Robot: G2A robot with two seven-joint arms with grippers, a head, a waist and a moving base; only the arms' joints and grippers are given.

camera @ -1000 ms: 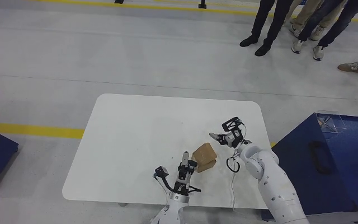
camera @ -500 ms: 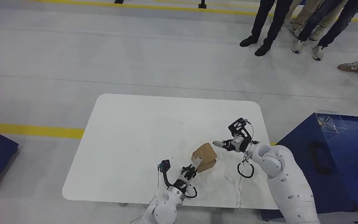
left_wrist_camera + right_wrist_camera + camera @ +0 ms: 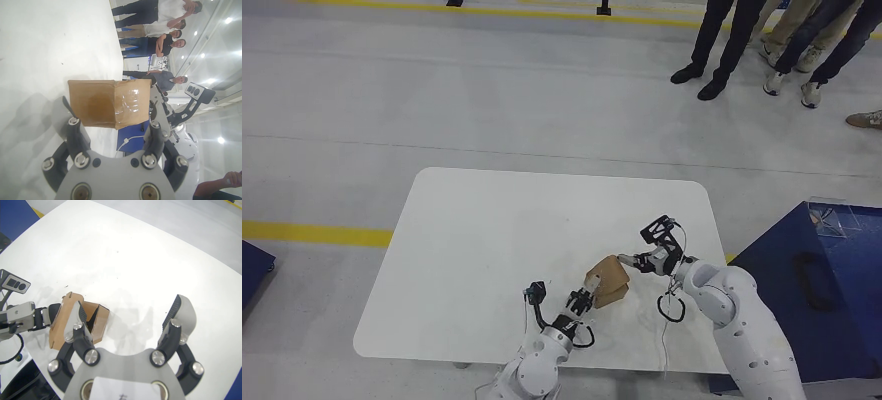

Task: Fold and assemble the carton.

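On the near right part of the white table (image 3: 492,230), a small brown carton (image 3: 608,280) is sitting tilted between my two grippers. Its open end is facing my right gripper (image 3: 128,300).

My left gripper (image 3: 107,92) is sitting at the carton's near side with its fingers spread wide. One panel of the carton, crossed by a strip of clear tape (image 3: 130,102), is filling the gap between them. From the other arm's camera, one dark finger pad (image 3: 53,311) is pressing against a side flap. I cannot tell whether the fingers are squeezing the carton.

My right gripper is hanging just beside the carton's far right side, spread wide and holding nothing. One of its fingers (image 3: 77,313) is lying across the open end, and I cannot tell whether it is touching the cardboard.
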